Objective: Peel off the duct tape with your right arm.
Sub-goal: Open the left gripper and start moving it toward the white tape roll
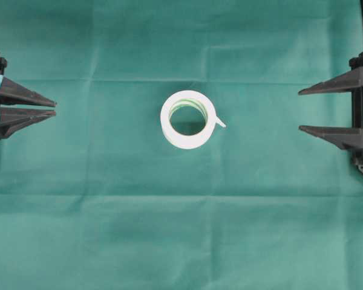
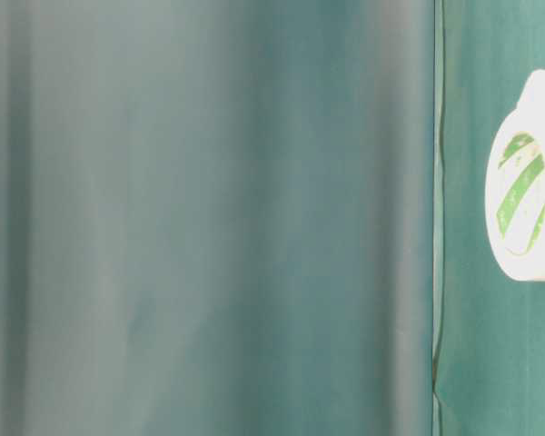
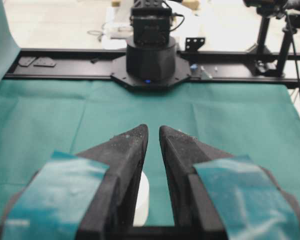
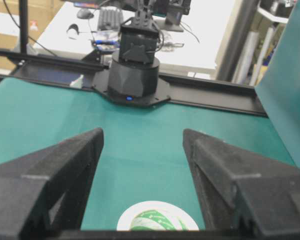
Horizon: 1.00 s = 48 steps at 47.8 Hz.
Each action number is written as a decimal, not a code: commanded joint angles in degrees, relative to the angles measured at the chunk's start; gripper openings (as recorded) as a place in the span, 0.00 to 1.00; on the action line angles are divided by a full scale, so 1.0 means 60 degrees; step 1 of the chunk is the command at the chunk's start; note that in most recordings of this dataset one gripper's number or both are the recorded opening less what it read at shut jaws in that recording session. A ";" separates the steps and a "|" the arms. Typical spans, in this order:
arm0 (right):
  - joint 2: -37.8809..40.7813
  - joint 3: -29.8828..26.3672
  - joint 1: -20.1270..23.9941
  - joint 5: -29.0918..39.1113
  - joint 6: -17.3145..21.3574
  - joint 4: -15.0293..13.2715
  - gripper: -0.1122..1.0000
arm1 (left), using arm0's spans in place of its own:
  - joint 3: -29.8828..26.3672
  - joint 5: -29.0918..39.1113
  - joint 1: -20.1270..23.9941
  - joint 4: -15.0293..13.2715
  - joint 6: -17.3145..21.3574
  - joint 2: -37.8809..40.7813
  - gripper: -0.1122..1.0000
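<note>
The duct tape (image 1: 187,119) lies flat in the middle of the green cloth, a white roll with a greenish core. Its small loose tab (image 1: 219,122) sticks out on the right side. My right gripper (image 1: 300,110) hovers at the right edge, well away from the roll, open wide with nothing between its plain black fingers. In the right wrist view the tape (image 4: 157,220) shows low between the open fingers of the right gripper (image 4: 142,134). My left gripper (image 1: 54,109) rests at the far left, its jaws a narrow gap apart and empty. A white sliver of the tape (image 3: 142,197) shows behind the left gripper (image 3: 153,131). The tape (image 2: 527,182) is cut off at the right edge of the table-level view.
Green cloth (image 1: 109,229) with faint fold creases covers the whole table. The right arm's base (image 3: 151,55) and a black rail stand at the far end in the left wrist view. The left arm's base (image 4: 135,70) stands opposite in the right wrist view.
</note>
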 commanded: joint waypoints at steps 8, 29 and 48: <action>0.0308 0.0044 -0.0044 -0.0161 -0.0044 0.0000 0.12 | 0.0000 -0.0337 -0.0117 -0.0088 0.0015 0.0425 0.13; 0.0278 0.0557 -0.0059 -0.0586 -0.0044 0.0000 0.04 | 0.0322 -0.1025 -0.0117 -0.0103 0.0029 0.0557 0.11; 0.0117 0.0776 -0.0132 -0.0791 -0.0015 0.0000 0.80 | 0.0337 -0.1274 -0.0117 -0.0103 0.0059 0.0645 0.81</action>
